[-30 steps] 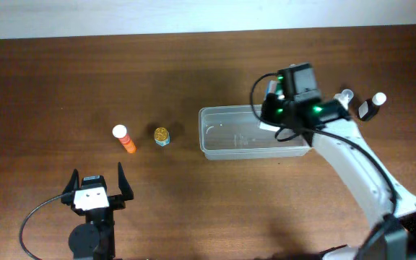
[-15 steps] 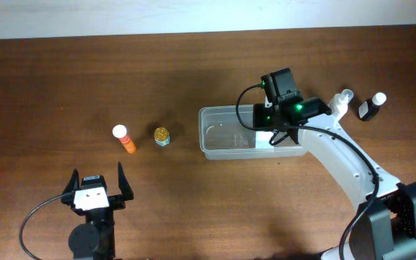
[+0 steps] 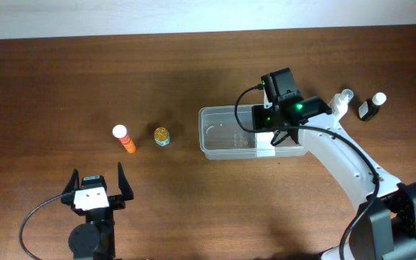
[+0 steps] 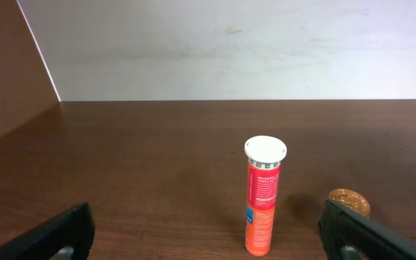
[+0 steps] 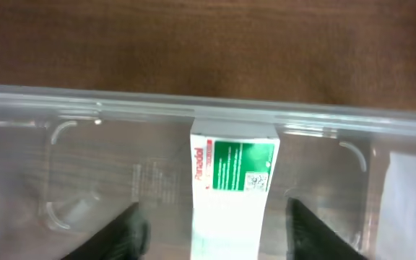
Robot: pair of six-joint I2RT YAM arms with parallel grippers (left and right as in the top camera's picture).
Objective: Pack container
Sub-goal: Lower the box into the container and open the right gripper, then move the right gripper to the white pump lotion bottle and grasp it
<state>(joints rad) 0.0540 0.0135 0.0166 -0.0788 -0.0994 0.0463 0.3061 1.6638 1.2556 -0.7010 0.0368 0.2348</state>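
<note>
The container [image 3: 219, 133] is a clear rectangular tub at mid-table; its rim also crosses the right wrist view [image 5: 121, 107]. My right gripper [image 3: 266, 128] hangs over the tub's right half, fingers open wide [image 5: 211, 227]. A small white-and-green box [image 5: 233, 180] lies inside the tub between the fingers, with a gap on each side. It shows white in the overhead view [image 3: 266, 141]. My left gripper [image 3: 96, 189] is open and empty near the front left [image 4: 208, 231].
An orange tube with a white cap [image 3: 124, 139] [image 4: 263, 195] and a small gold-lidded jar [image 3: 162, 136] [image 4: 349, 202] stand left of the tub. A clear bottle [image 3: 342, 101] and a dark bottle with a white cap [image 3: 371, 106] stand right of it.
My right gripper moved left and down over the tub during the last second. The white-and-green box now lies inside the tub between open fingers. The left arm has not moved.
</note>
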